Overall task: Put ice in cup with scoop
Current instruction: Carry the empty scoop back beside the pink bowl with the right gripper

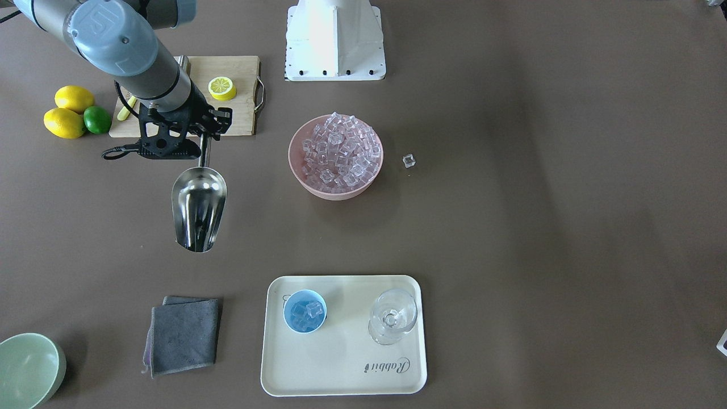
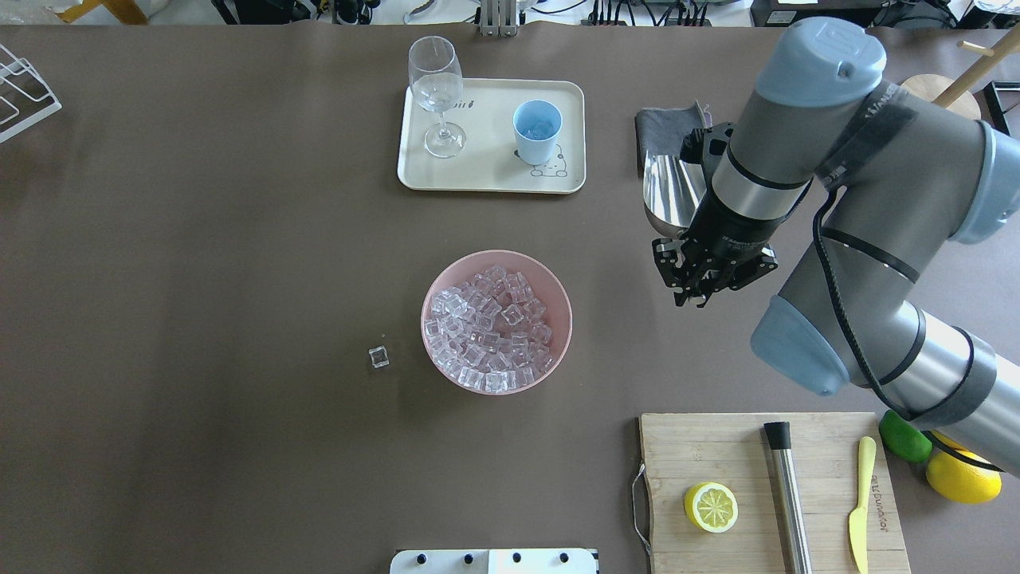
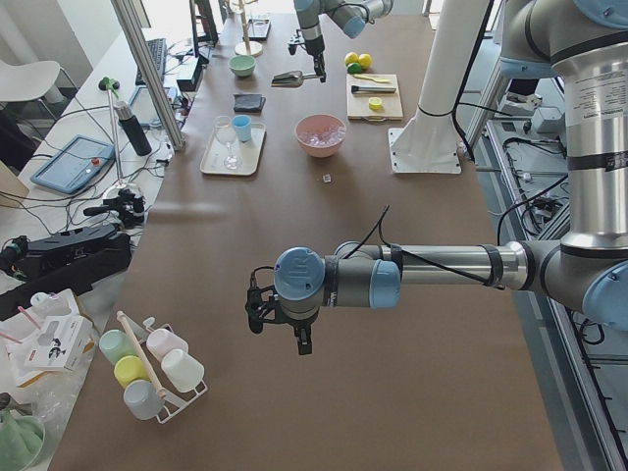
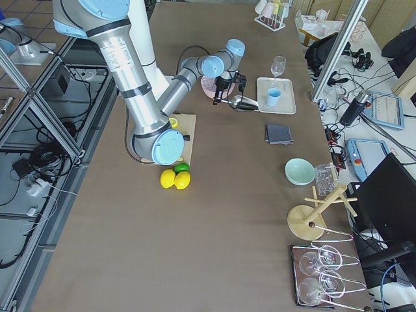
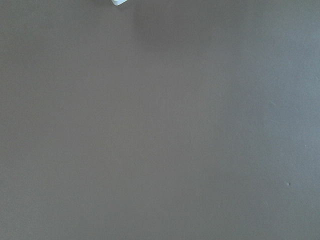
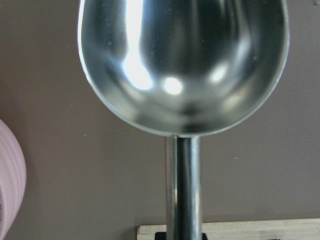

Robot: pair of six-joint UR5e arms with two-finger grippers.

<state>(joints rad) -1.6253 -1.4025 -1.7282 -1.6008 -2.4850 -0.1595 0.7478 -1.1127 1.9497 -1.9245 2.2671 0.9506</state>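
Note:
My right gripper [image 1: 205, 135] is shut on the thin rod handle of the steel scoop [image 1: 199, 209], held above the table between the cutting board and the tray. The scoop's bowl [image 6: 182, 65] is empty in the right wrist view. Most of the ice [image 1: 339, 149] is heaped in a pink bowl [image 2: 440, 291]. One stray cube [image 2: 378, 357] lies on the table beside it. The light-blue cup [image 1: 305, 311] stands on the tray and holds a few cubes. My left gripper [image 3: 280, 324] shows only in the exterior left view, far from all this; I cannot tell its state.
A cream tray [image 1: 346, 363] also carries a clear stemmed glass [image 1: 393, 315]. A grey cloth [image 1: 184, 335] and a pale green bowl [image 1: 28, 369] lie nearby. The cutting board [image 2: 765, 470] holds a lemon half [image 2: 711, 507], a steel cylinder [image 2: 789, 502] and a yellow knife [image 2: 859, 510]. Lemons and a lime [image 1: 97, 120] sit beside it.

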